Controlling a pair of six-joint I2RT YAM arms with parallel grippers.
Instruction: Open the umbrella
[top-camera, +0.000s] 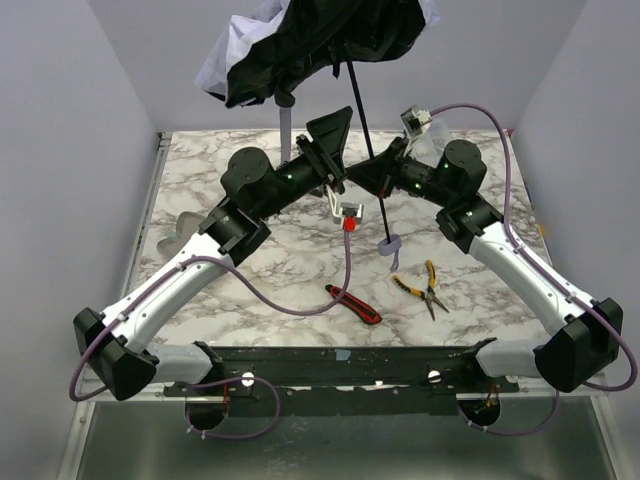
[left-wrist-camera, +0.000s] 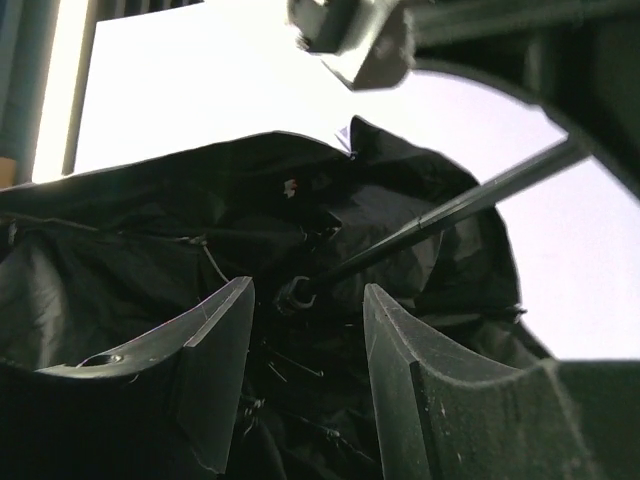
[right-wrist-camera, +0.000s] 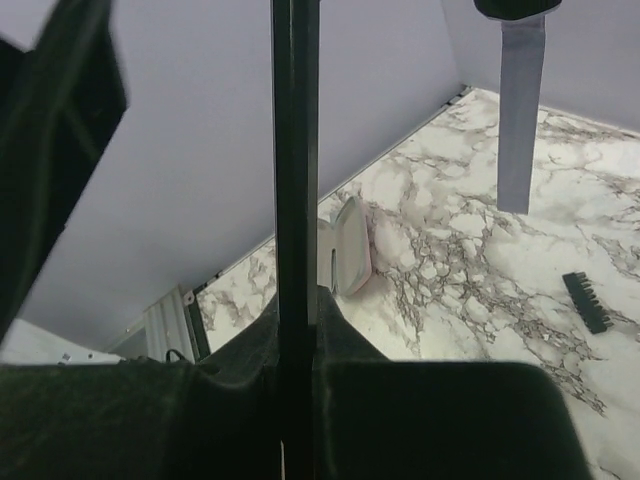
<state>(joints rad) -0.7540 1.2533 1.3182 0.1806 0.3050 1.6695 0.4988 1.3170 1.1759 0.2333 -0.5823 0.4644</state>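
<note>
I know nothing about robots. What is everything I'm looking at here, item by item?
Folding umbrella: one, pale lavender fabric with black lining, held up over the far side of the table; thin black shaft slants down to the lavender handle.
Pliers: one, yellow handles, front right on the white marbled table.
Utility knife: one, red and black, front centre.
Pale grey object: one, left side, partly hidden, unidentifiable.
Left gripper: black, open under the canopy.
Right gripper: black, shut on the shaft.
</note>
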